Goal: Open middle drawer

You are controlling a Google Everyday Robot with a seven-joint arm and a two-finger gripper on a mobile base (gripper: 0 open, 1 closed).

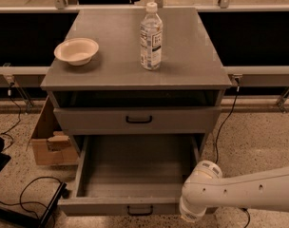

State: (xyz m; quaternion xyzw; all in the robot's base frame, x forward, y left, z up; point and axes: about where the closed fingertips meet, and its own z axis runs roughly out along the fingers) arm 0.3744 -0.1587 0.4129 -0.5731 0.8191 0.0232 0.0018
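Seeing the middle drawer (135, 167) of the grey cabinet (208, 96) open, extended well out toward the camera. Its long axis runs left-right and its slide direction runs front-back. The flat grey front faces the camera at the bottom of the view, with the small black handle (139, 209) at centre. The inside is a plain grey floor, open to view from above.

The top drawer (87, 120) sits above it with its front set much further back. Its black handle (139, 119) is in line with the lower one.

The white arm (258, 189) comes in from the right edge and lies roughly horizontal. Its rounded wrist joint is at the open drawer's front right corner. The gripper (191, 214) is at the arm's end, pointing down just beside that corner and mostly hidden by the wrist. Can't tell whether it's open or closed, or holding anything, and can't tell if it touches the drawer.

On the counter (192, 56):
- a cream bowl (76, 50) sits left of centre
- a clear water bottle (150, 37) with a white cap stands upright near the middle, well apart from the bowl

On the floor left of the cabinet is an open cardboard box (49, 144). Black cables (25, 186) run in front of it.
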